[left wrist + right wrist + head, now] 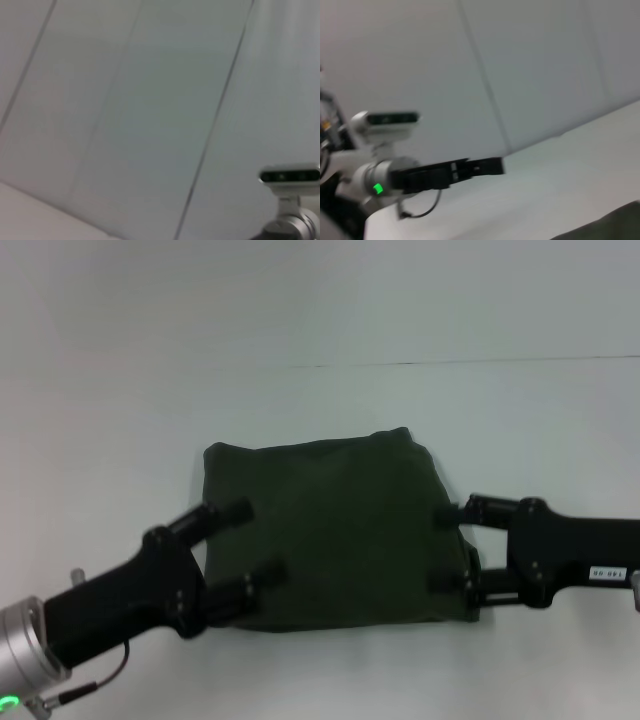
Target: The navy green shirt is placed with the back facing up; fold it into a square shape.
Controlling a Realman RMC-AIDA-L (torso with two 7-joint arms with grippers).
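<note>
Left gripper (245, 545) (spread) and right gripper (447, 548) flank shirt (335, 530).

Head view: from above, facing forward and down onto the white bench (330, 330), near enough that the folded navy green shirt (335, 530) fills the centre.

Left wrist view: tilted up at wall panels; the right wrist camera (290, 176) shows in one corner.

Right wrist view: low, looking across the bench (560, 180) toward the left pincer (487, 166); shirt edge (615, 224) shared with head view.
</note>
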